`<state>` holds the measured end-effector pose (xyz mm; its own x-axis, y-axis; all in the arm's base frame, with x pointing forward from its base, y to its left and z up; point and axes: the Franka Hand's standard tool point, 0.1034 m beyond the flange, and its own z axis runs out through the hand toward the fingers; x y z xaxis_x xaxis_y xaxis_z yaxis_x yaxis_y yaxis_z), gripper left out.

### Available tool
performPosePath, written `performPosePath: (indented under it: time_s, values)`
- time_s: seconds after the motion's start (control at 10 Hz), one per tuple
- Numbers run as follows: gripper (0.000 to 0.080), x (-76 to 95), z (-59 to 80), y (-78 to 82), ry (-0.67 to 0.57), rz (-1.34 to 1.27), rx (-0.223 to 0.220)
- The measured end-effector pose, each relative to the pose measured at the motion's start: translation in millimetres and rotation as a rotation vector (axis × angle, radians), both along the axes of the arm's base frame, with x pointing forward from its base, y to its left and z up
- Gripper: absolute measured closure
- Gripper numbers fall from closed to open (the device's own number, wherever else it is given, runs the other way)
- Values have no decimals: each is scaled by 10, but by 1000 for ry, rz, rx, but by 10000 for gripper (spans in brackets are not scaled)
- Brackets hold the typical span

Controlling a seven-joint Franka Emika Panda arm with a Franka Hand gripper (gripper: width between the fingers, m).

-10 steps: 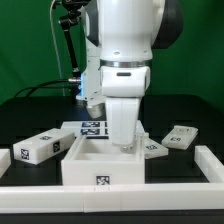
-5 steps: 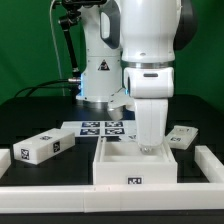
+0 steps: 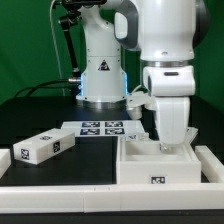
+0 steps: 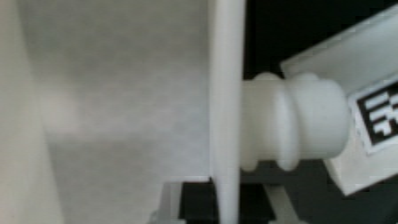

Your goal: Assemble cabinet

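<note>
Cabinet point(image 3: 140, 170) wall is clamped in the jaws — arm point(image 3: 168, 50) upright, wrist pointing straight down.

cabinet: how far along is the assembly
Early: nothing looks joined yet. In hand: the gripper seems to grip the far wall of the cabinet body. Left: the tagged block at the exterior view's left lies loose, unattached.

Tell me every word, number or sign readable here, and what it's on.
No words or numbers are readable.
Triangular sign on the white robot arm's base: too small to read.
Black-and-white square tags on the open white plastic cabinet box, long white block and marker board: patterns, not text.
</note>
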<state>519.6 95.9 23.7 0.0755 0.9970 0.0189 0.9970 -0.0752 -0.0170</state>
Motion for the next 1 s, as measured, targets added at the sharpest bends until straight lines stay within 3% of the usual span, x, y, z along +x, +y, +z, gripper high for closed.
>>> performPosePath:
  time_s: [0.3, 0.6, 0.8, 0.9, 1.0]
  values:
    - [765, 22, 2, 186, 5, 46, -8]
    - [765, 25, 23, 174, 21, 36, -17]
    - [530, 43, 96, 94, 11, 4, -21]
    - [530, 41, 153, 64, 5, -7, -23]
    - [349, 29, 236, 48, -3, -32, -27]
